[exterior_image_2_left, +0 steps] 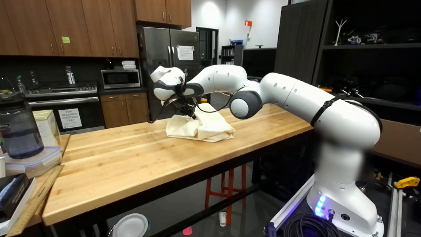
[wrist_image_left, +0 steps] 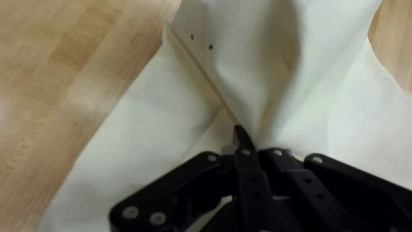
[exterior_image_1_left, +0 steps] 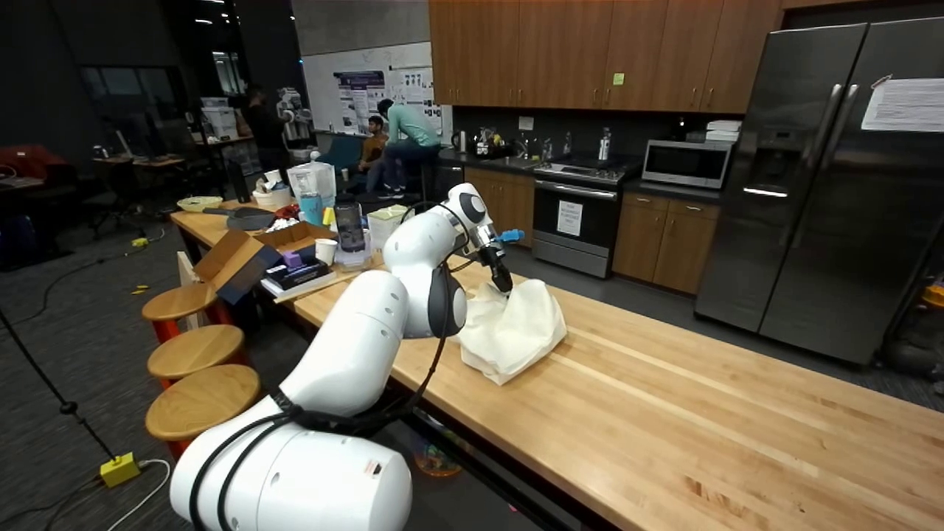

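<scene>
Cream cloth (exterior_image_1_left: 512, 339) crumpled, long axis unclear; jaws clamped on its slanting edge (wrist_image_left: 207, 77).

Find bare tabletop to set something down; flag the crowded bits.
Free: tabletop between the cream cloth and wooden ruler; the stretch on the cloth's other side. Crowded: past the ruler, with cardboard box, water bottle and container; also at the cloth, where the gripper is.
</scene>
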Controlling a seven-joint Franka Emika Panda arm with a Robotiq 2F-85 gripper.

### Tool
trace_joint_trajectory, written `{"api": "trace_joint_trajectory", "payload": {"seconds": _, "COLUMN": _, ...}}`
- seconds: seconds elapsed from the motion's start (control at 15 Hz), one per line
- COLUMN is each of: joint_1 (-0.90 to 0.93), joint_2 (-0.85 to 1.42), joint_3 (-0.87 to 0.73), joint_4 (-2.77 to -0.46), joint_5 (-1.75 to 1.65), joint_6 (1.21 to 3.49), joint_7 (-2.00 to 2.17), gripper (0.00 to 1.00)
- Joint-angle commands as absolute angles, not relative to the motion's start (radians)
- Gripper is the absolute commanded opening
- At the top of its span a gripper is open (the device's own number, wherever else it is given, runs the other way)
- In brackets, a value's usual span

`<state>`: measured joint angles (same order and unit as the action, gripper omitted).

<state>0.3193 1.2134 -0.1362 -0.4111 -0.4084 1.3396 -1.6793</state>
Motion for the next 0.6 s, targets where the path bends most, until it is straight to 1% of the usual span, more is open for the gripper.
{"api": "trace_joint_trajectory", "payload": {"seconds": 0.0, "joint_1": 0.323, "joint_2": 1.235, "joint_3": -0.139, "joint_4": -0.361, "joint_5": -0.403, "joint_6": 1.257, "joint_7": -1.693, "gripper": 0.01}}
{"api": "trace_joint_trajectory", "payload": {"seconds": 0.53, "joint_1": 0.405, "joint_2": 1.221, "joint_3": -0.151, "joint_4": -0.347, "joint_5": -0.44, "joint_6": 1.128, "joint_7": -1.806, "gripper": 0.01}}
